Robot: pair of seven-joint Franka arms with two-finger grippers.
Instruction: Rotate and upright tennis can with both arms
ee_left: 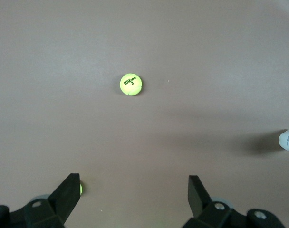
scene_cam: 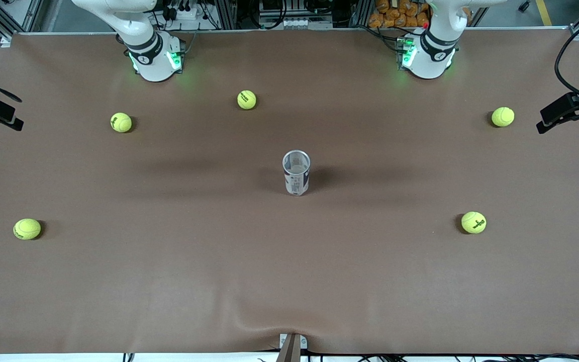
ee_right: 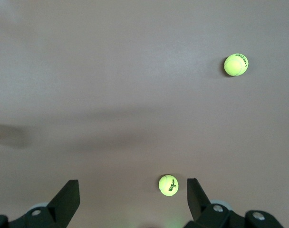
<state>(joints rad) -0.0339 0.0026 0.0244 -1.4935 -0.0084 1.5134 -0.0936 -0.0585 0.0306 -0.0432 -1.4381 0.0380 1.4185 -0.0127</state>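
Tennis can (scene_cam: 296, 173) stands upright, open mouth up.

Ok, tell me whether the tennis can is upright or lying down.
Upright: the tennis can stands on its base mid-table, open round mouth facing up.

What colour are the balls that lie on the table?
Yellow-green, with dark lettering. The left wrist view shows it best, on the tennis ball.

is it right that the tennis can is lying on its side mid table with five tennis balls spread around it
Not quite: the front view shows the tennis can standing upright mid table, open mouth up. The five tennis balls around it are right.
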